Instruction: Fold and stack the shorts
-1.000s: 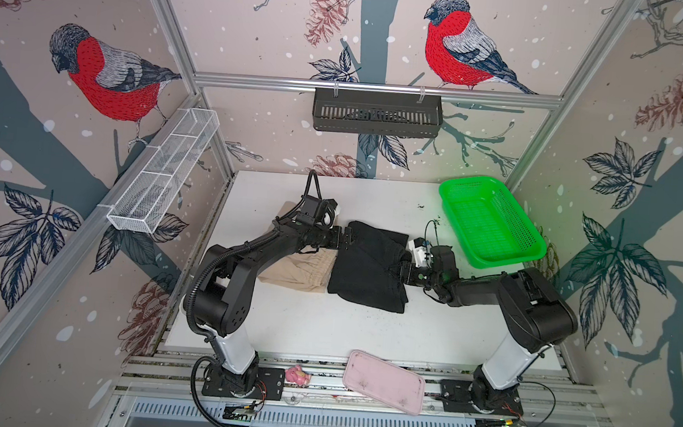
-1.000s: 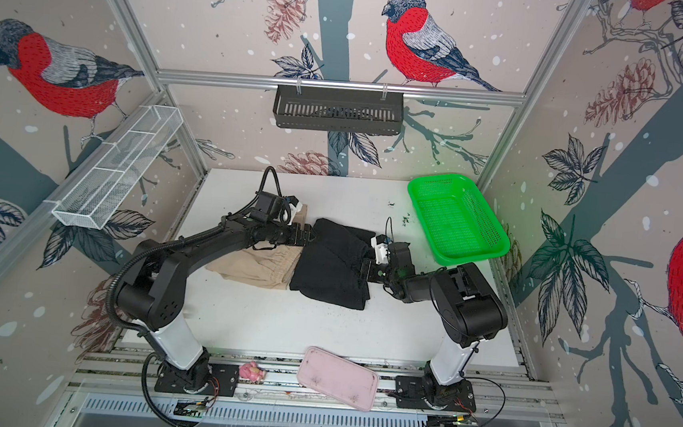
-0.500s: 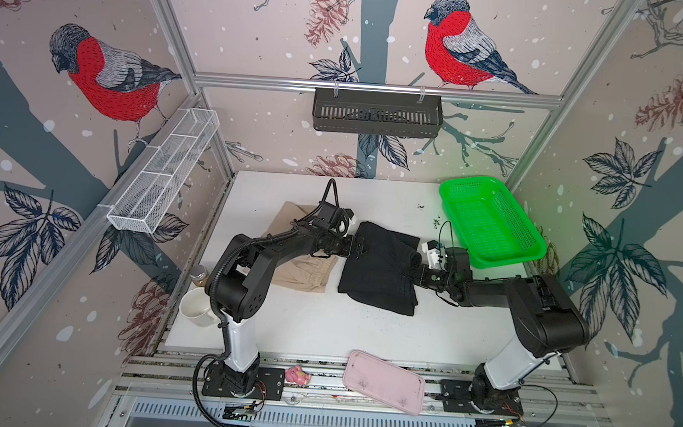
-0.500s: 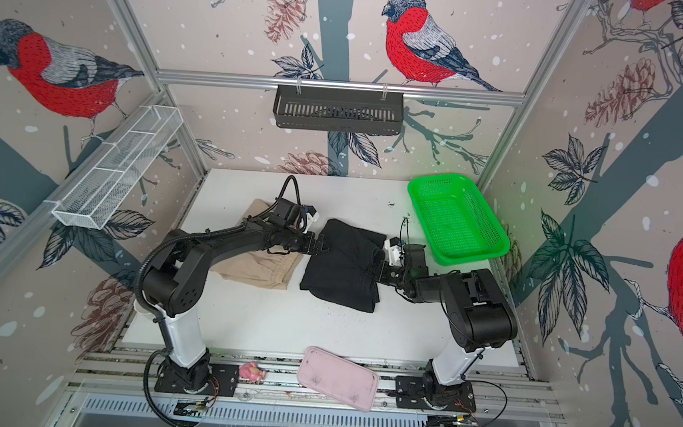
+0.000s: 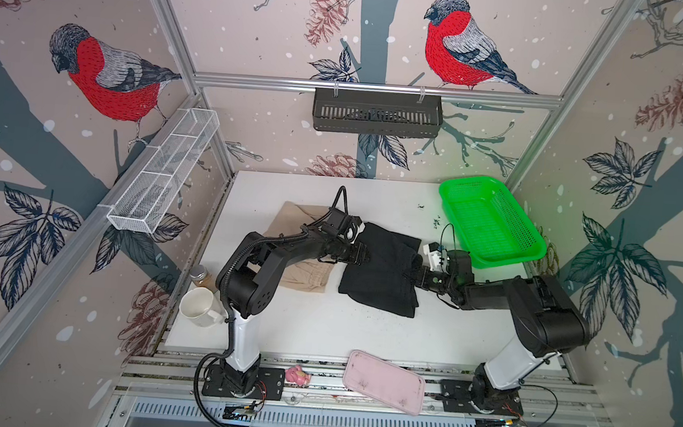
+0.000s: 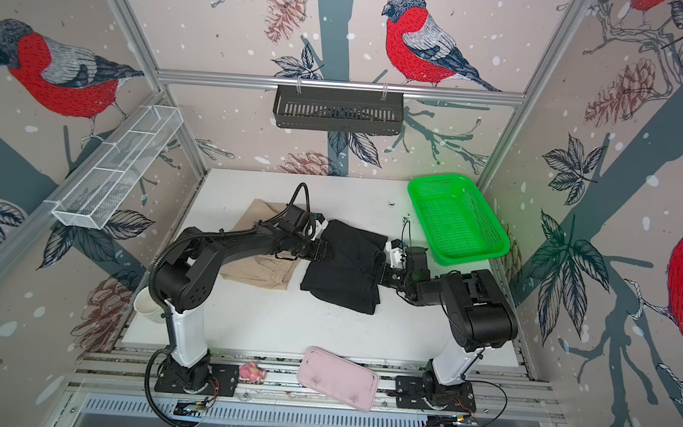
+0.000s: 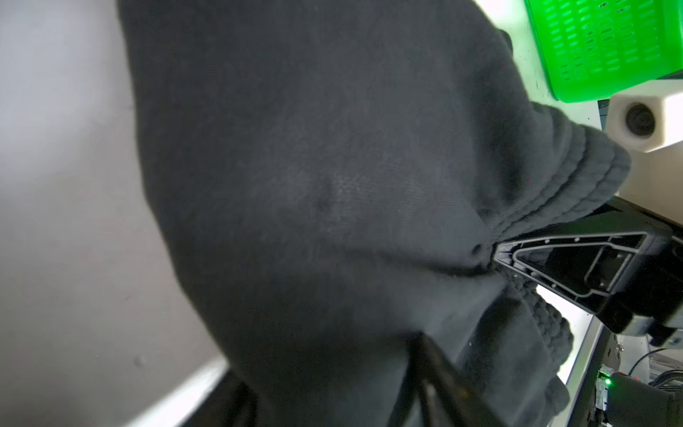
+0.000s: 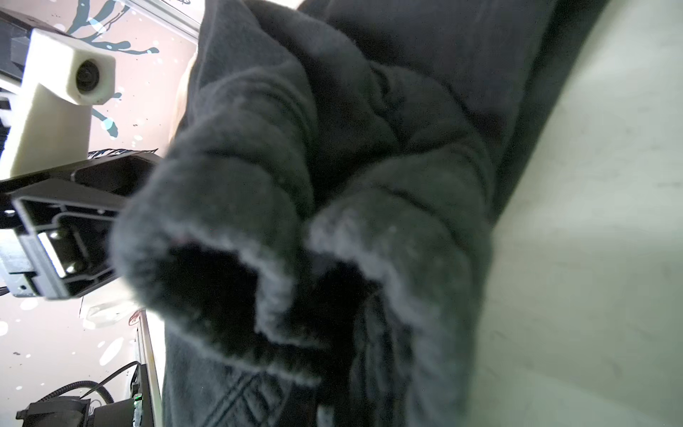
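The black shorts [image 5: 381, 267] lie in the middle of the white bench [image 5: 363, 333], stretched between the 2 arms, and both top views show them the same way. The left end effector [image 5: 364, 253] is at their left edge. In the left wrist view the dark cloth [image 7: 332, 185] fills a little over half of the picture and drapes over the jaws, so whether they pinch the cloth or merely sit in it cannot be told. The right end effector [image 5: 418, 277] is at the opposite edge, closed narrow on the cloth. The left wrist view shows that end effector [image 7: 495, 258] with the fabric puckered into creases at its tip and the ribbed waistband standing up over the finger. In the right wrist view the bunched black cloth [image 8: 332, 192] crowds the lens and hides the jaws. The beige shorts [image 5: 305, 276] lie flat on the bench just beside the black pair, on its left, partly under the left arm. Their gathered waist is at the near edge, and the 2 pairs are not stacked. A green basket [image 5: 507, 261] sits at the far right corner of the bench, just beyond the right end effector. A white mug [image 5: 199, 307] stands on the bench at its left edge, and a pink tray [image 5: 382, 382] rests on the front rails.
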You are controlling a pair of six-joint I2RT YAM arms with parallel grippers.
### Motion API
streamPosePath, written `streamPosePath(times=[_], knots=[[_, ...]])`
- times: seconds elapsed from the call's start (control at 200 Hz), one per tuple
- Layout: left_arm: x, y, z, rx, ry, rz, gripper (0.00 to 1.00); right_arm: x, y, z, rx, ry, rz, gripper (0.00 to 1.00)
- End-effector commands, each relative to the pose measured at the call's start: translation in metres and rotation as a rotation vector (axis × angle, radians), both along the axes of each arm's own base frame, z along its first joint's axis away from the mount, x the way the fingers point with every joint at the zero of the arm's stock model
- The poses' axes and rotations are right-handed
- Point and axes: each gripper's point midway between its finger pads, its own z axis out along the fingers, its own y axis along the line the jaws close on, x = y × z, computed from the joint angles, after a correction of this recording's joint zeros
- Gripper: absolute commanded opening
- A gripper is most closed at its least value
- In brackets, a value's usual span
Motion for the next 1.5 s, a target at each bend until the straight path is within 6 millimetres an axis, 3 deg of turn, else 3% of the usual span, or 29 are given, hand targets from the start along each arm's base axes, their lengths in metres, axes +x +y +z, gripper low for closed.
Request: streamPosePath(times=[0.0, 0.095, 0.305, 0.49, 0.65, 0.91, 1.075, 1.231, 1.331, 1.496], knots=[[0.001, -0.006, 0.008, -0.03, -0.008, -0.01, 0.26, -0.009, 0.008, 0.002, 0.023, 0.02, 0.029, 0.06], [0.003, -0.004, 0.014, -0.008, -0.007, -0.003, 0.0, -0.013, 0.01, 0.003, 0.032, 0.015, 0.026, 0.05], [0.009, 0.011, 0.035, 0.112, 0.018, 0.038, 0.0, -0.016, 0.03, 0.018, 0.046, 0.005, 0.059, 0.03], [0.004, 0.028, 0.072, 0.169, 0.033, 0.034, 0.0, -0.011, 0.065, 0.056, 0.023, -0.045, 0.107, 0.02], [0.013, 0.066, 0.104, 0.194, 0.033, 0.102, 0.0, 0.003, 0.104, 0.096, 0.048, -0.117, 0.155, 0.02], [0.026, 0.149, 0.144, 0.241, -0.016, 0.26, 0.0, 0.026, 0.169, 0.131, 0.093, -0.193, 0.228, 0.02], [0.037, 0.206, 0.147, 0.31, -0.053, 0.398, 0.0, 0.036, 0.216, 0.144, 0.113, -0.235, 0.288, 0.02], [0.045, 0.246, 0.14, 0.345, -0.056, 0.513, 0.0, 0.039, 0.251, 0.138, 0.142, -0.222, 0.341, 0.01], [0.051, 0.264, 0.126, 0.407, -0.044, 0.545, 0.0, 0.04, 0.265, 0.131, 0.148, -0.219, 0.356, 0.02], [0.07, 0.275, 0.107, 0.449, -0.057, 0.564, 0.0, 0.038, 0.28, 0.11, 0.136, -0.214, 0.362, 0.02]])
